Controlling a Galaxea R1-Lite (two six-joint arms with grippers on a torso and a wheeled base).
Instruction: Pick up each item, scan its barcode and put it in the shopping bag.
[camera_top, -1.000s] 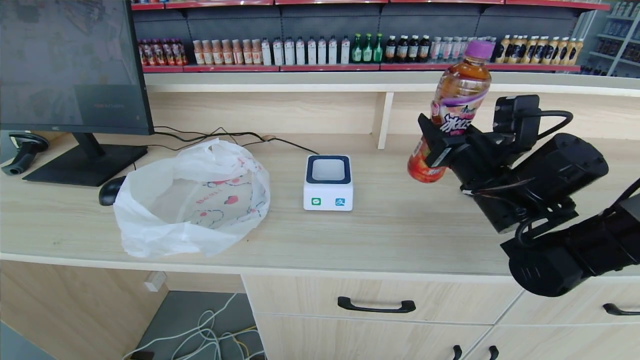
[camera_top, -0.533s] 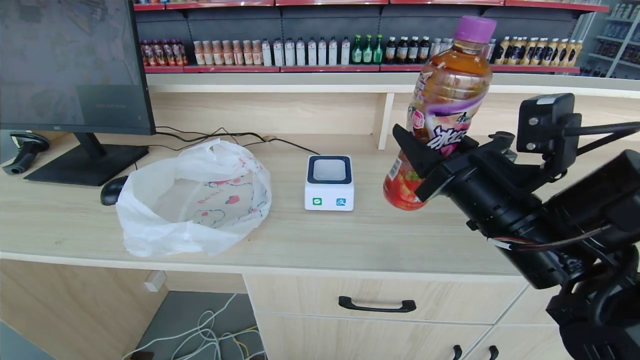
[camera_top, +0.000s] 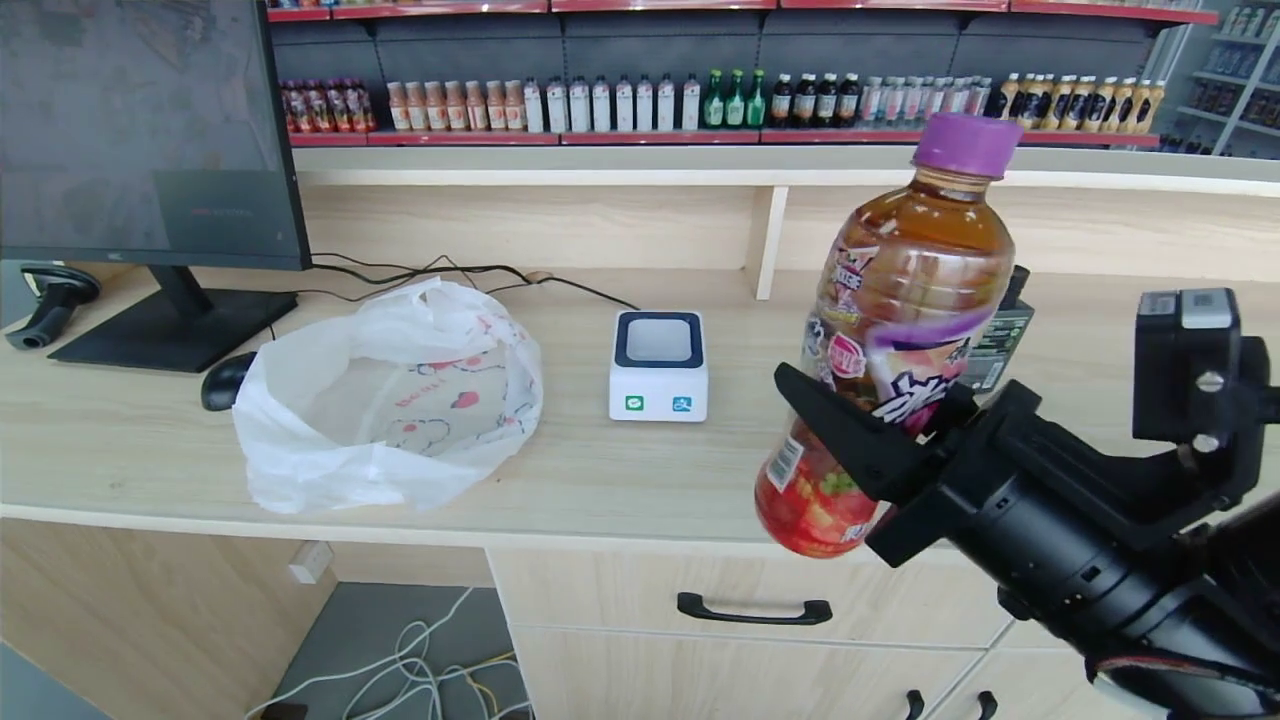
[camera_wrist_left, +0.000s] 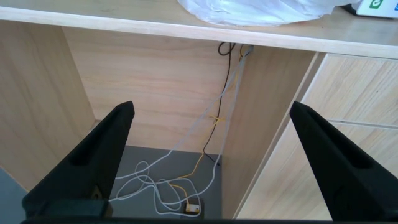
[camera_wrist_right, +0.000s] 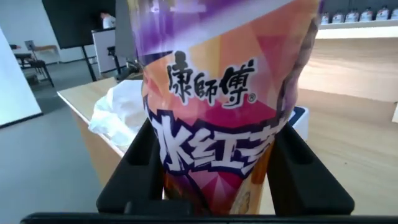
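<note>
- Right black gripper (camera_top: 890, 425) grips the purple-capped amber drink bottle (camera_top: 910, 290) at mid-body, nearly upright, above the pale wooden counter (camera_top: 700, 480).
- Left black gripper (camera_wrist_left: 211, 112) gapes wide, empty.
- White plastic shopping bag (camera_top: 385, 400) lies open, well left of the bottle.
- White box scanner (camera_top: 657, 365) stands between them.

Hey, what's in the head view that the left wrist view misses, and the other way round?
Head view only: the bottle gripped in the right tool, cap up; the monitor, the mouse and the drink shelves.
Left wrist view only: the open left tool, held below counter height, and a cable hanging down the recess.
Both: the bag, the scanner, the counter and the floor cables.
</note>
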